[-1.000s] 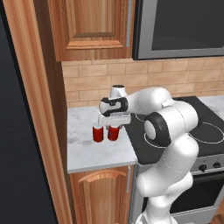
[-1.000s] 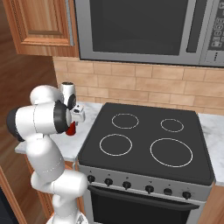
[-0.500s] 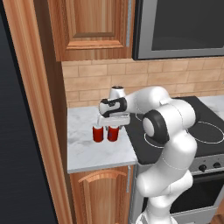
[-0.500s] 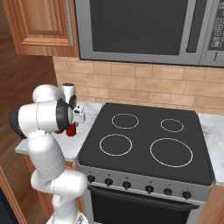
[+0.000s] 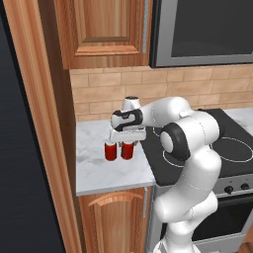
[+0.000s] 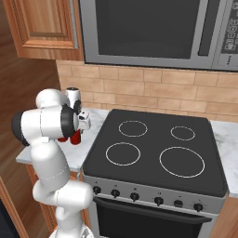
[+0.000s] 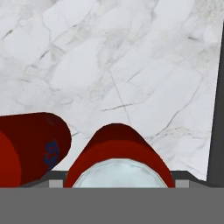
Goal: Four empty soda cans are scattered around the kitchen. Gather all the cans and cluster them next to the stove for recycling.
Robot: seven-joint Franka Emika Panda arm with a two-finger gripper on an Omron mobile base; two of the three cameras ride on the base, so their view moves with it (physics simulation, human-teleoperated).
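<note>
Two red soda cans stand upright side by side on the marble counter (image 5: 94, 170), just left of the stove (image 5: 230, 143). My gripper (image 5: 127, 143) hangs straight down over the right can (image 5: 128, 151), one finger on each side of it and the jaws open. The left can (image 5: 111, 151) is clear of the fingers. From the hand view I look down on the silver top of the straddled can (image 7: 117, 151), the other can (image 7: 33, 148) to its left and the stove's black edge (image 7: 216, 109) at the right. The arm hides most of the cans (image 6: 74, 137) in the right base view, left of the stove (image 6: 153, 148).
A tall wooden panel (image 5: 34, 128) closes off the counter's left end. A wooden wall cabinet (image 5: 104, 29) hangs above the counter, and a steel microwave (image 6: 148, 32) above the cooktop. A brick backsplash (image 5: 94, 94) runs behind. Bare marble lies in front of the cans.
</note>
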